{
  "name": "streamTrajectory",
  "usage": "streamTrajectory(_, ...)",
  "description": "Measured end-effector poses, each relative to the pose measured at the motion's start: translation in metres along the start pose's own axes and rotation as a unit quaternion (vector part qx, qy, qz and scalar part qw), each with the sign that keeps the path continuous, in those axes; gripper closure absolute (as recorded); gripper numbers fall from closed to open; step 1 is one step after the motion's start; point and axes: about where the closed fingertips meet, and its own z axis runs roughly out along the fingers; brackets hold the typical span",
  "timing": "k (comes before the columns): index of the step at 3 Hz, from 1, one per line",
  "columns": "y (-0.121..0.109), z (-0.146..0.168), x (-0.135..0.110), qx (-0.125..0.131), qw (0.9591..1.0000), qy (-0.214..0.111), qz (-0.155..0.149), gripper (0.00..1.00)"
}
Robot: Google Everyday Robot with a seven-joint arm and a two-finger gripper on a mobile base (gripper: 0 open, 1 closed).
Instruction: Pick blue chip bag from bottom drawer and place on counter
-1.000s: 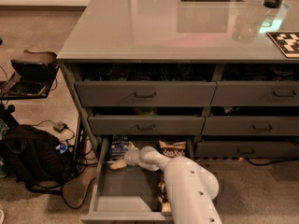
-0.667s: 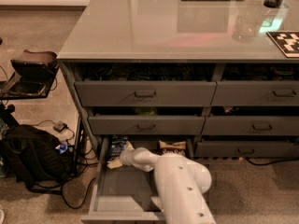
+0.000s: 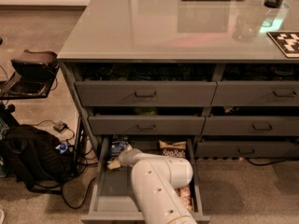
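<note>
The bottom drawer [image 3: 105, 190] is pulled out, showing its plain grey floor. The blue chip bag [image 3: 118, 144] lies at the drawer's back left, partly under the drawer above. My white arm reaches down into the drawer, and my gripper [image 3: 114, 163] is at the back left, just in front of the blue bag and close to it. I cannot see whether it touches the bag. The counter [image 3: 154, 27] is the glossy grey top above the drawers.
A brown-and-cream Sea Salt bag [image 3: 173, 149] stands at the drawer's back right. Another snack bag [image 3: 187, 196] lies by the right wall, partly behind my arm. A black backpack [image 3: 28, 160] and cables lie on the floor to the left. A glass [image 3: 244, 24] and a checkered board [image 3: 286, 42] sit on the counter.
My arm has swung left and deeper into the drawer, bringing the gripper closer to the blue bag at the back left. The bags have not moved.
</note>
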Motion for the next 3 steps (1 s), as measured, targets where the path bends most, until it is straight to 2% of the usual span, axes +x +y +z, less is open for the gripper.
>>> streamTrajectory(1, -0.0079, 0.0103, 0.0122, 0.007, 0.9996, 0.007, 0.028, 0.00)
streamTrajectory(2, -0.0082, 0.0066, 0.0087, 0.007, 0.9996, 0.007, 0.028, 0.19)
streamTrajectory(3, -0.0109, 0.0005, 0.0049, 0.007, 0.9996, 0.006, 0.027, 0.42)
